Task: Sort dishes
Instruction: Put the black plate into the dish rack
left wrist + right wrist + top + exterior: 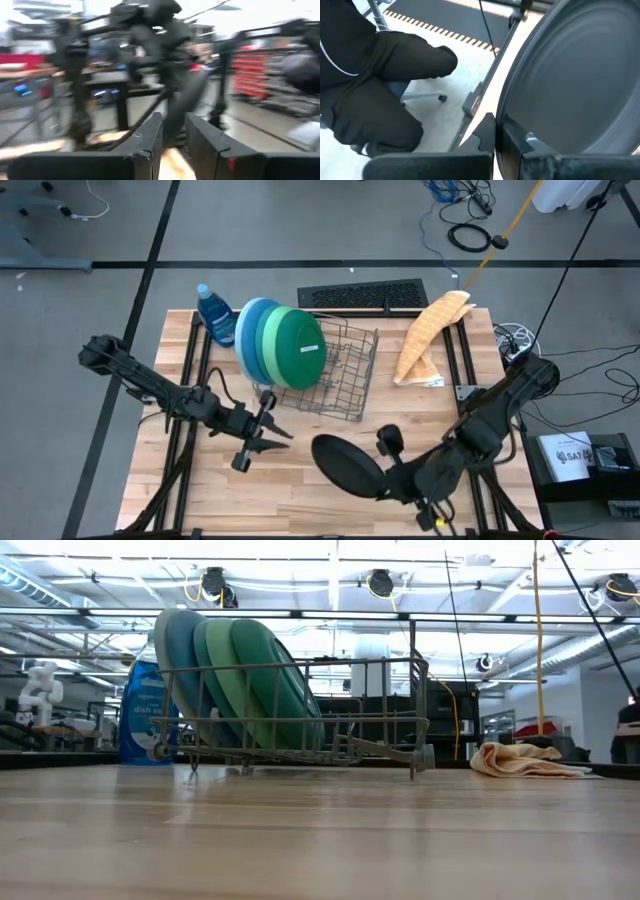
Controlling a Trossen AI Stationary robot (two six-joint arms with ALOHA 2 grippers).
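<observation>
**Black plate is in the right hand, rack sits up and to the left of it**

The one thing that matters here: the right hand is clamped on the rim of the black plate, near the front of the counter, and the rack is farther back and off toward the left arm's side. So the plate has to travel away from the front edge and across to get there. In the overhead view the plate sticks out from the hand toward the left arm, tilted and clear of the wood as far as I can judge. The right wrist view shows the two fingers pinching the plate edge, so that grip looks solid.

The left hand hovers mid-counter, just in front of the rack, fingers spread and carrying nothing. It's actually nearer the rack than the right one is, but it isn't the one with the plate.

The other plates are already standing on edge in the rack's left end, light blue at the back, then blue, teal and green in front, packed face to face. The free slots are on the rack's right half, which is the side closer to the right arm. I'd guess the black plate needs to go upright, edge down, parallel to those.

Soap bottle is just beside the rack's left end, cloth well off to the right.
</observation>
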